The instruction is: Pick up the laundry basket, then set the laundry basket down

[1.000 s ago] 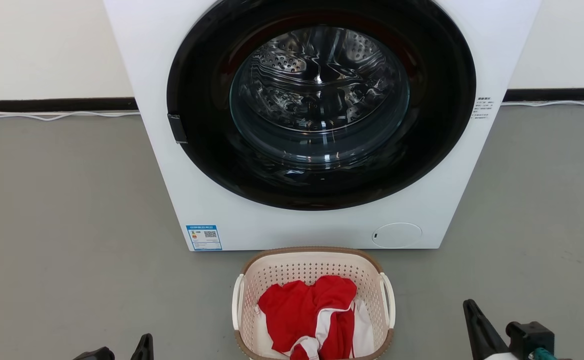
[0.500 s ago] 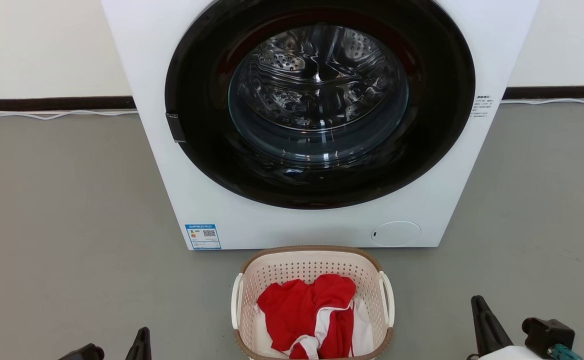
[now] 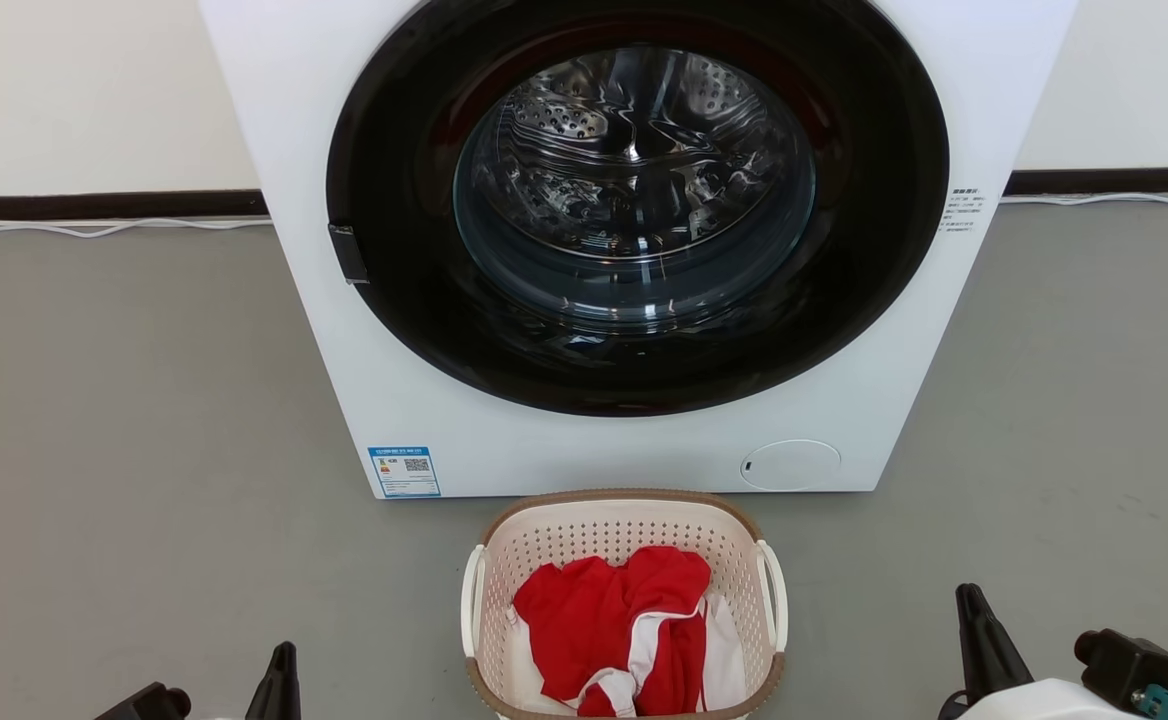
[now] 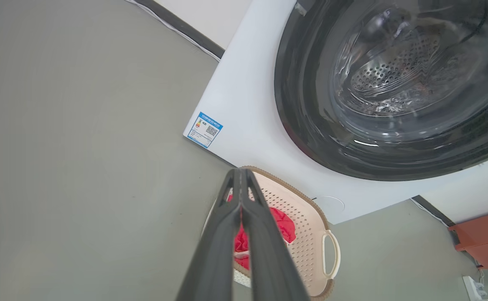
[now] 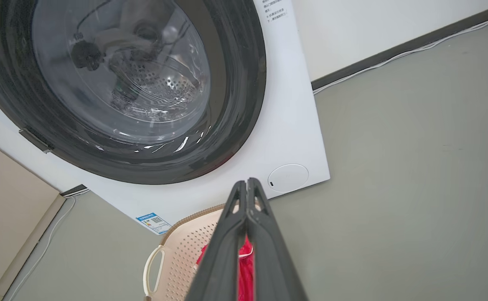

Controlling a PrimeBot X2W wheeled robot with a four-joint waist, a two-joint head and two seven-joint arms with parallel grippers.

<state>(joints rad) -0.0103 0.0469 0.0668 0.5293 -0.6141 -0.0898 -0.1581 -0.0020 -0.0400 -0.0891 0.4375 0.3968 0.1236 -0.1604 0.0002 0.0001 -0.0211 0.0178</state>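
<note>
Masking the laundry basket (image 4: 306, 221): left fingers (image 4: 265, 251)

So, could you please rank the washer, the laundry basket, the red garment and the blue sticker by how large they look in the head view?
1. washer, by far the largest, though cropped at the top
2. laundry basket, cut off by the bottom edge
3. red garment, lying inside the basket
4. blue sticker, smallest
</note>
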